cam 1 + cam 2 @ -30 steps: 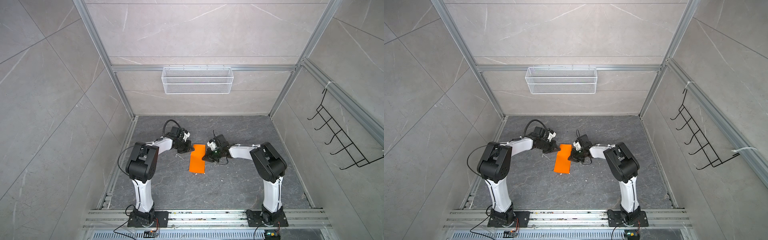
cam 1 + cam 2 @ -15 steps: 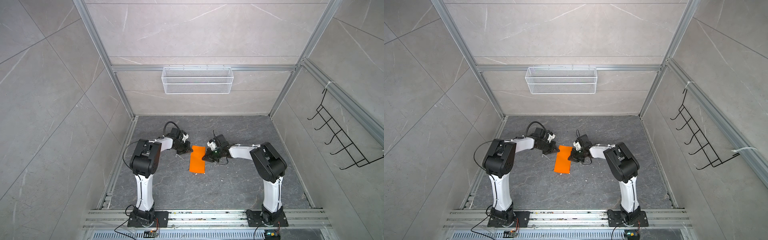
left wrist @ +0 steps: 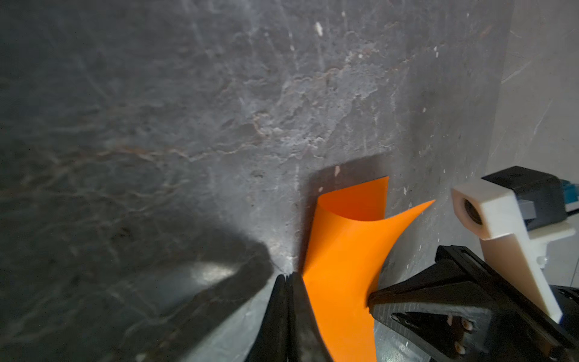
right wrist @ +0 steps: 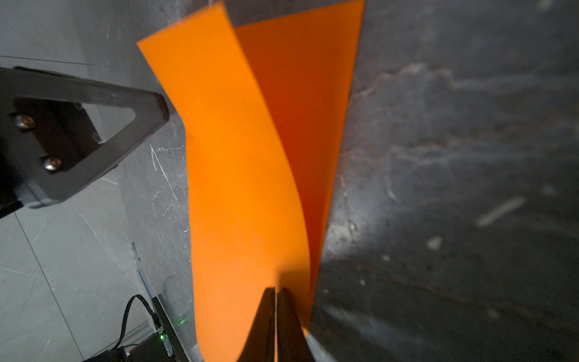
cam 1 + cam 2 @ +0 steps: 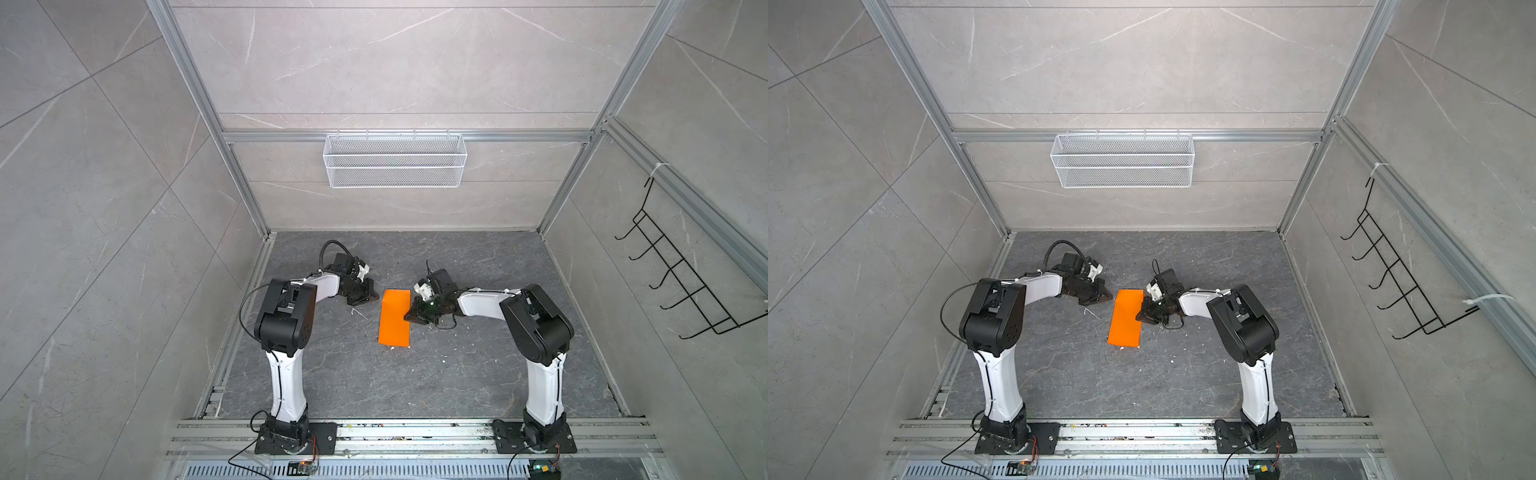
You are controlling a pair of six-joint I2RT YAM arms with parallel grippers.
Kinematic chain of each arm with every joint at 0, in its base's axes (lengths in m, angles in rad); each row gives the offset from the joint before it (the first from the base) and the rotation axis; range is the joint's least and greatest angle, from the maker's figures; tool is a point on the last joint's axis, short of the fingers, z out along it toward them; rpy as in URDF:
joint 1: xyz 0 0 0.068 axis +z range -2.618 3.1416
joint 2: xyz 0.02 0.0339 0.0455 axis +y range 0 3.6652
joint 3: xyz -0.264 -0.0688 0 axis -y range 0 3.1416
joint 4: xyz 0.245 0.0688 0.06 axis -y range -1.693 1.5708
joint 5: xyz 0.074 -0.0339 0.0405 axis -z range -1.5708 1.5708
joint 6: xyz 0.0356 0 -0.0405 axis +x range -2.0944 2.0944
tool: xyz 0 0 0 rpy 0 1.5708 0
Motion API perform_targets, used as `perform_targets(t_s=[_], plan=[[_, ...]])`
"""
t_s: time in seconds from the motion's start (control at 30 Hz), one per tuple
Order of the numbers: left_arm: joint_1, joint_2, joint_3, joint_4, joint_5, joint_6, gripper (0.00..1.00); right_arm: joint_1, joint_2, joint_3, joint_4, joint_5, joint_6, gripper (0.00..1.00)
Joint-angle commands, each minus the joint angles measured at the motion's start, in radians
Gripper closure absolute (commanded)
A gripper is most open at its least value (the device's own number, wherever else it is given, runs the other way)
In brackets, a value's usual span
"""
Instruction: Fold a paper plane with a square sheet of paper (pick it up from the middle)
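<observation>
My right gripper [image 4: 275,290] was closed at the loose edges of the square sheet of paper [image 5: 395,318]; pinching or just pressing, I couldn't tell. My left gripper [image 3: 286,277], closed and empty, sat just beside its rounded fold. The sheet lay doubled on the floor [image 5: 457,374], well in front of the wire basket [image 5: 395,166], top layer bowed. I reckoned the job was to hold the edges aligned, then flatten the fold.

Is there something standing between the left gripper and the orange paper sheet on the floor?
Nothing visible does. The left gripper, its fingers shut, sits right beside the left edge of the folded orange sheet, and only a narrow strip of bare floor lies between them.
</observation>
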Motion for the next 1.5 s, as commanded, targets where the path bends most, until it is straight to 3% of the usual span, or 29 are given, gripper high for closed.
perform_targets(t_s=[0.0, 0.3, 1.1, 1.3, 1.47], plan=[[-0.030, -0.058, 0.003, 0.015, 0.025, -0.013, 0.95, -0.002, 0.080, -0.059, -0.145, 0.170, -0.006, 0.90], [-0.031, 0.037, 0.059, 0.045, 0.020, -0.060, 0.96, -0.002, 0.080, -0.061, -0.142, 0.171, -0.005, 0.90], [0.012, 0.158, 0.192, -0.038, -0.154, -0.117, 0.94, -0.004, 0.070, -0.081, -0.129, 0.175, -0.006, 0.90], [0.028, 0.047, 0.175, -0.058, -0.149, -0.162, 0.82, -0.002, 0.064, -0.058, -0.140, 0.176, -0.028, 0.90], [0.027, -0.137, -0.003, -0.020, -0.156, -0.261, 0.66, -0.003, 0.040, -0.019, -0.130, 0.149, -0.066, 0.89]])
